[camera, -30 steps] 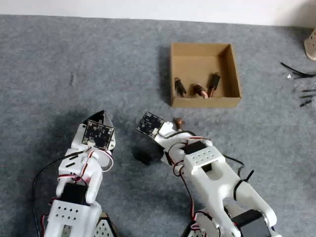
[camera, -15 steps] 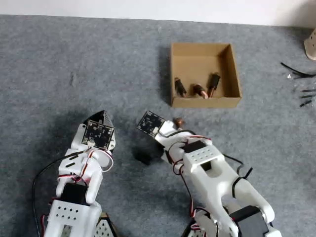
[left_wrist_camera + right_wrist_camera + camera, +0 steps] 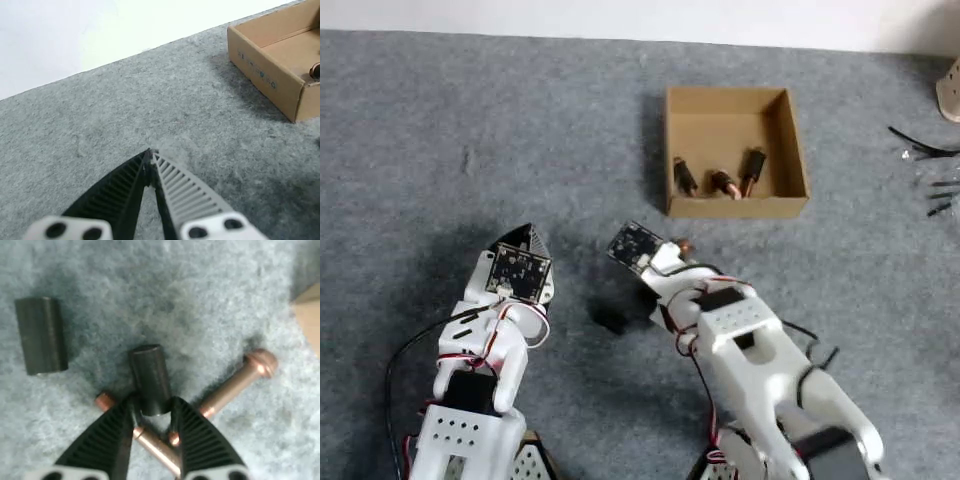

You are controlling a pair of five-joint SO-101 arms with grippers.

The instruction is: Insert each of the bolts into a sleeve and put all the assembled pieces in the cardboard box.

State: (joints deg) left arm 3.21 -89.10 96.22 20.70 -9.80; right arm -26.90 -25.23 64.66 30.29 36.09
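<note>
In the right wrist view my right gripper (image 3: 151, 409) is shut on the near end of a black sleeve (image 3: 149, 377) lying on the carpet. Two copper bolts lie by it: one (image 3: 235, 382) beside the right finger, one (image 3: 152, 447) under the jaws. A second black sleeve (image 3: 40, 335) lies apart; in the high view it (image 3: 610, 320) is left of the right arm. The cardboard box (image 3: 670, 150) holds three assembled pieces (image 3: 723, 183). My left gripper (image 3: 528, 238) rests shut and holds nothing, its tips (image 3: 150, 154) meeting over bare carpet.
The grey carpet runs to a white wall at the back. Black cable ties (image 3: 925, 150) lie at the far right. The box's corner (image 3: 270, 70) stands ahead of the left gripper, off to one side. Open carpet lies left of the box.
The right arm has shifted slightly right and toward the box. The left arm and the loose sleeve have not moved.
</note>
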